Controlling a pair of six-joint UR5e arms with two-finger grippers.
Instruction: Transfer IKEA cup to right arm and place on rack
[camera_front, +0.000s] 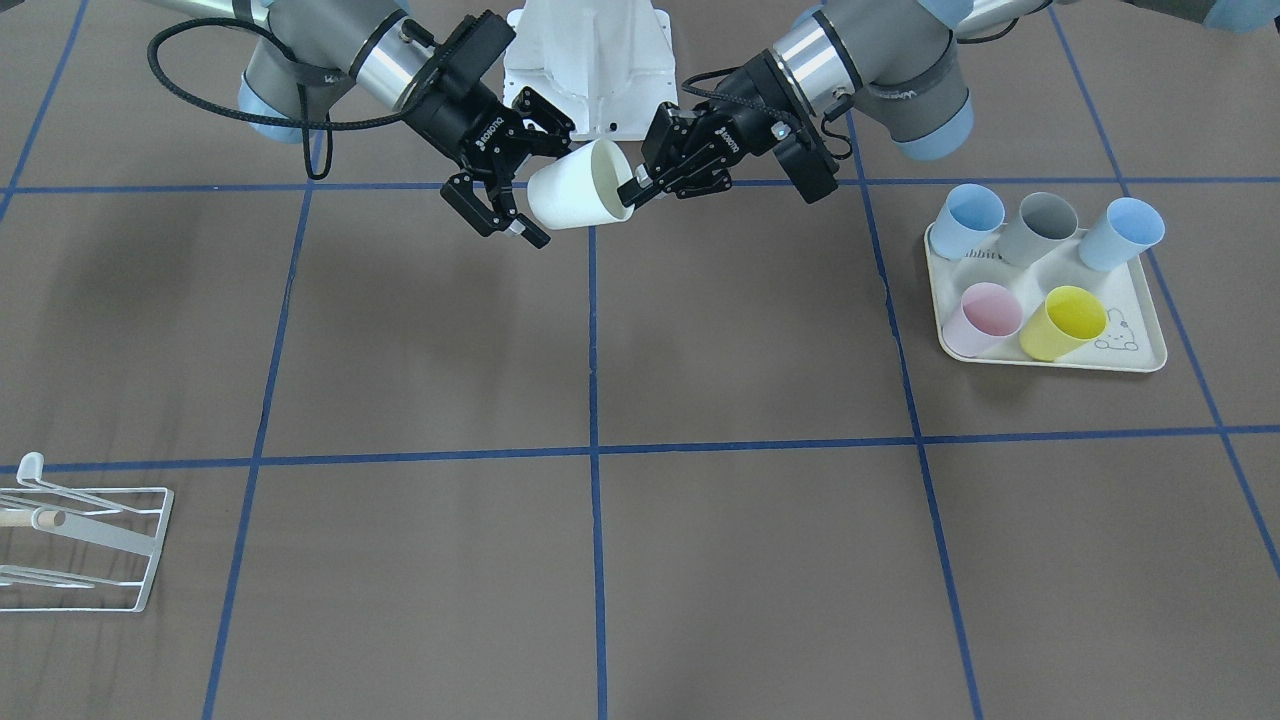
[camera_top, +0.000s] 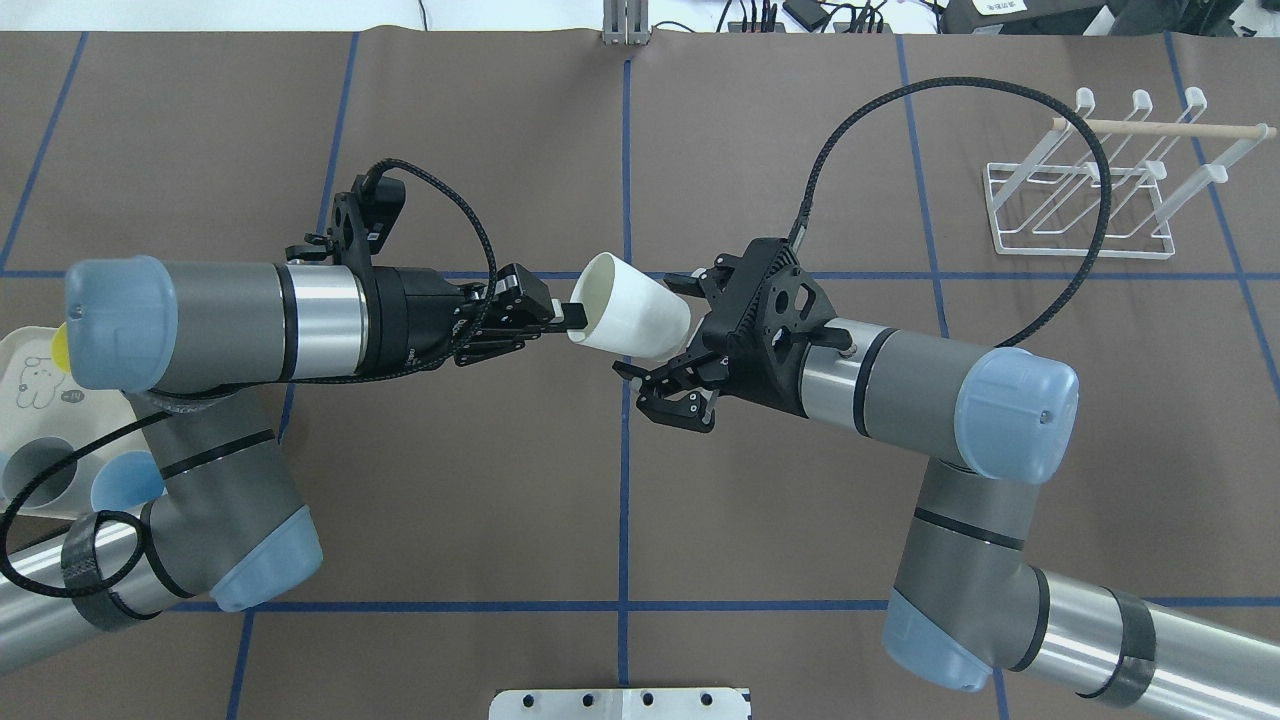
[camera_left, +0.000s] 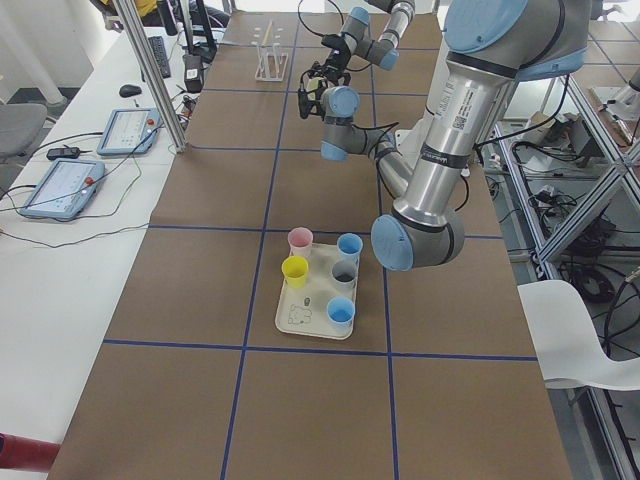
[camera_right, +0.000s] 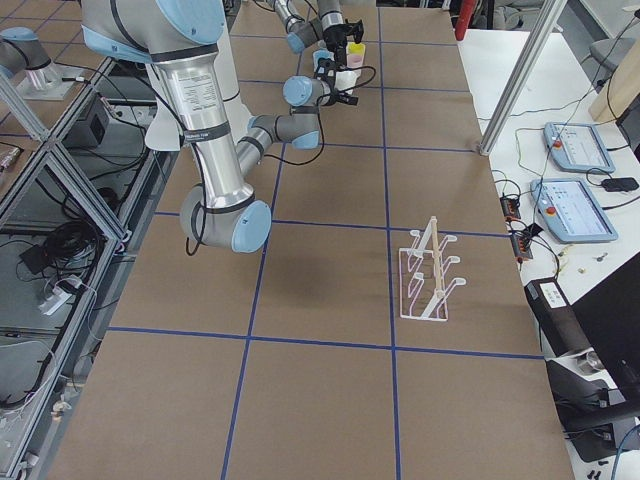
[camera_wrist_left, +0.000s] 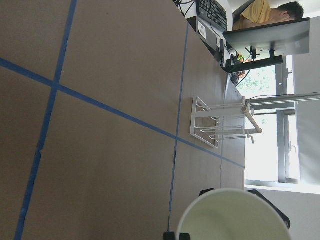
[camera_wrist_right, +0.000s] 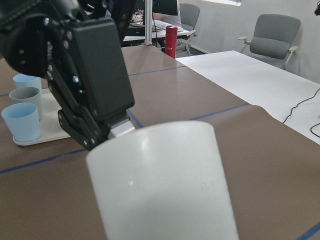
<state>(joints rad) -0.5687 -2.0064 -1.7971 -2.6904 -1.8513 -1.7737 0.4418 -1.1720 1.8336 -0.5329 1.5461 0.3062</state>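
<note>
The white IKEA cup (camera_front: 580, 185) hangs on its side above the table's middle near the robot's base, also seen as the cup (camera_top: 632, 312). My left gripper (camera_front: 632, 187) (camera_top: 573, 317) is shut on its rim. My right gripper (camera_front: 545, 188) (camera_top: 665, 340) is open, one finger on each side of the cup's base, not closed on it. The lower middle of the right wrist view is filled by the cup (camera_wrist_right: 165, 185), with the left gripper (camera_wrist_right: 90, 85) behind it. The cup's rim (camera_wrist_left: 232, 217) shows at the bottom of the left wrist view. The white wire rack (camera_front: 85, 545) (camera_top: 1080, 210) (camera_wrist_left: 220, 122) stands on the right arm's side.
A cream tray (camera_front: 1135, 350) (camera_top: 25, 375) on the left arm's side holds several cups: blue, grey, pink and yellow. Blue tape lines grid the brown table. The robot's white base (camera_front: 590, 60) sits just behind the grippers.
</note>
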